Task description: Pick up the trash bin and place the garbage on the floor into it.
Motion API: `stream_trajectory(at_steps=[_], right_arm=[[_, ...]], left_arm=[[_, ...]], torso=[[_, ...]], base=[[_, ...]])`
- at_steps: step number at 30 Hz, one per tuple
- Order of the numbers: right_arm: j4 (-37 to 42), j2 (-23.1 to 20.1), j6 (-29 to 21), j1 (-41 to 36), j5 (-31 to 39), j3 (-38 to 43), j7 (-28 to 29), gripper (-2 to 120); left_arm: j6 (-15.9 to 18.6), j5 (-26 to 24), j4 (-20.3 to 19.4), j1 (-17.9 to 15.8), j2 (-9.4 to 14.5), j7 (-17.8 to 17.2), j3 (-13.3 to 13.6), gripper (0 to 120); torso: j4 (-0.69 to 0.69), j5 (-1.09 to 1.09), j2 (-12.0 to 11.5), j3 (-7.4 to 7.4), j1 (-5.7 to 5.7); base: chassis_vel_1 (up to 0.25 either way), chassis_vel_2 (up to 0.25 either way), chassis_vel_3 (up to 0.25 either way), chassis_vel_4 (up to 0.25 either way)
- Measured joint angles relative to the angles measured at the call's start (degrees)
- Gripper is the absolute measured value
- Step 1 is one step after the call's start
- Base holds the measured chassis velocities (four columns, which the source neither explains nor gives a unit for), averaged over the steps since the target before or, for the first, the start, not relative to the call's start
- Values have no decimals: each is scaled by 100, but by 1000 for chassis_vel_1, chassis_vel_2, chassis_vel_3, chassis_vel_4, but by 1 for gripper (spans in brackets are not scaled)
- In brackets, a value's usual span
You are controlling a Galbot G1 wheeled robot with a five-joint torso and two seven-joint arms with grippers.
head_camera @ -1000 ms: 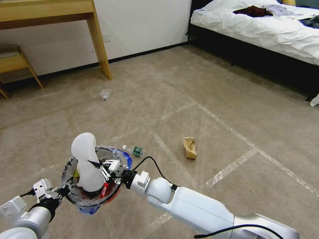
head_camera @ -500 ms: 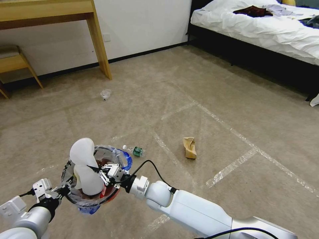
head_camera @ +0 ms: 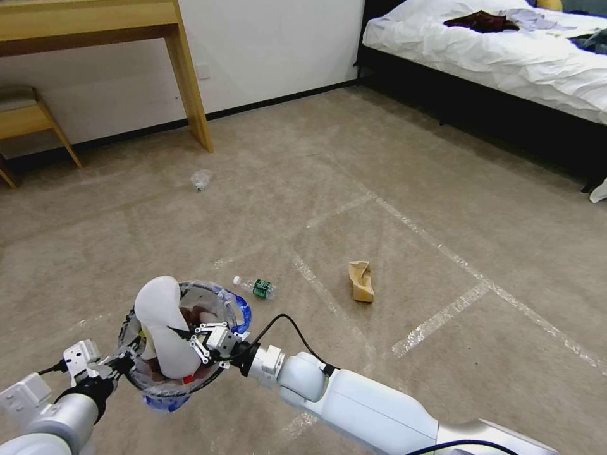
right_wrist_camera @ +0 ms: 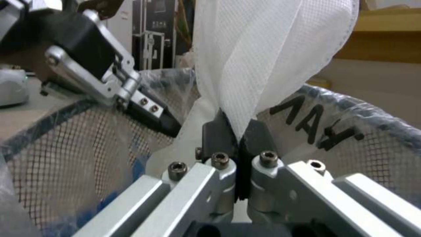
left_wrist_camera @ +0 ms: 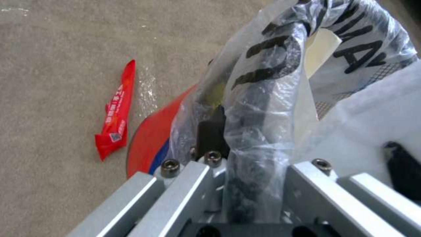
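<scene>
R claw [head_camera: 197,339] clamped on white slipper sole [head_camera: 161,325] standing in trash bin [head_camera: 229,297], L claw [head_camera: 126,363] clamped on bin rim.

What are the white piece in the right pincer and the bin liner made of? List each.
White slipper sole: looks like non-woven fabric, matte, with a fine dimpled weave and a stitched edge; the right pincer pinches it. Trash bin liner: thin clear plastic film, glossy and wrinkled, printed with black letters; the left pincer grips its rim.
</scene>
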Motion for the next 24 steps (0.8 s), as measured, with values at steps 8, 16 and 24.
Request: stream_trajectory(at_steps=[8, 16, 24], right_arm=[[-83, 26, 34, -23, -9, 2, -22, 0], [-41, 22, 16, 16, -10, 0, -30, 0], [105, -35, -91, 65, 33, -7, -5, 8]], left_arm=[[9, -35, -10, 6, 2, -18, -14, 1], [60, -96, -41, 9, -10, -47, -7, 1], [74, -165, -46, 14, 7, -69, -36, 1]], torso=[[0, 0, 0, 0, 0], [0, 0, 0, 0, 0], [0, 1, 0, 0, 0]], base=[[0, 0, 0, 0], [0, 0, 0, 0], [0, 0, 0, 0]])
